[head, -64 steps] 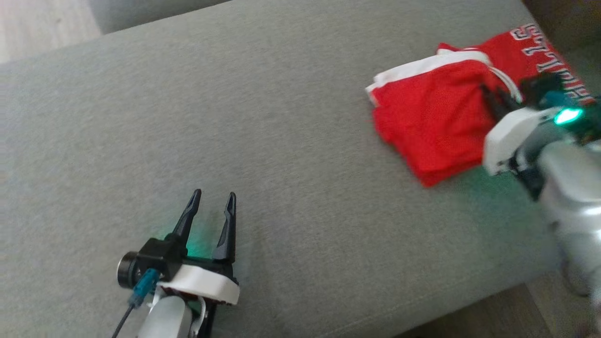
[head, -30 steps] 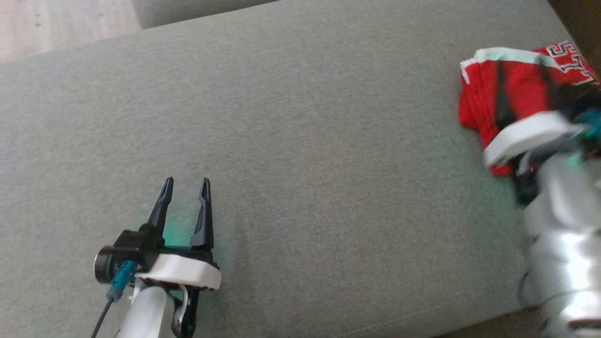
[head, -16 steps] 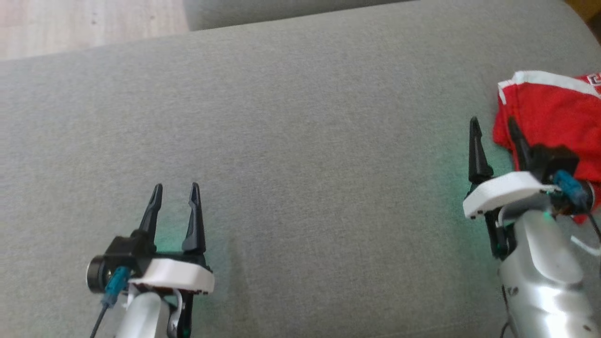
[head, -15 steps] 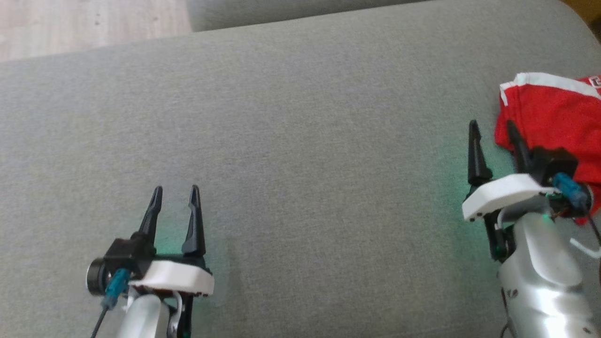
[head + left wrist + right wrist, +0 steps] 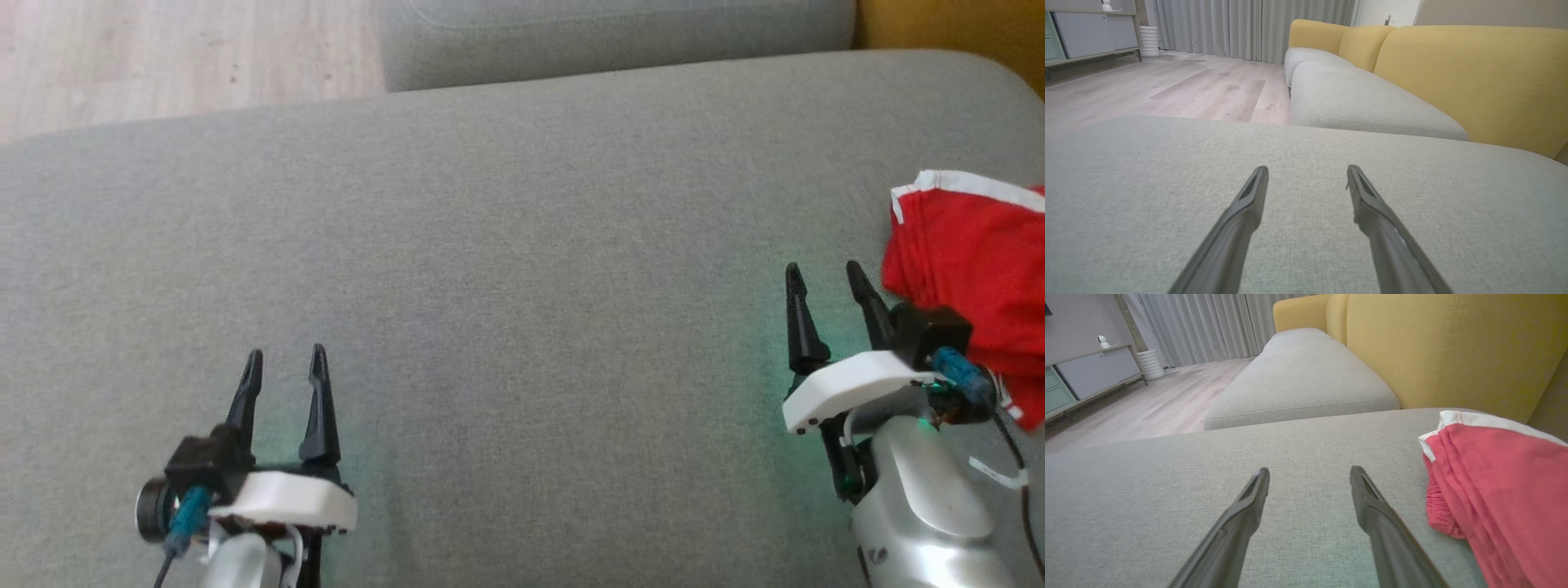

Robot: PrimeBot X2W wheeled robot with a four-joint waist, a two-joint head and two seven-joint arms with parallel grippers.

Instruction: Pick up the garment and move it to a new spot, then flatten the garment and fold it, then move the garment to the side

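Head view | right gripper (image 5: 823, 269) now off garment (image 5: 967, 253), apart | left gripper (image 5: 286, 354) apart

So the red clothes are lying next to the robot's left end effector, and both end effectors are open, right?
Not quite. The red garment lies next to the right end effector, not the left end effector, as the head view shows. Both end effectors are open, as you said.
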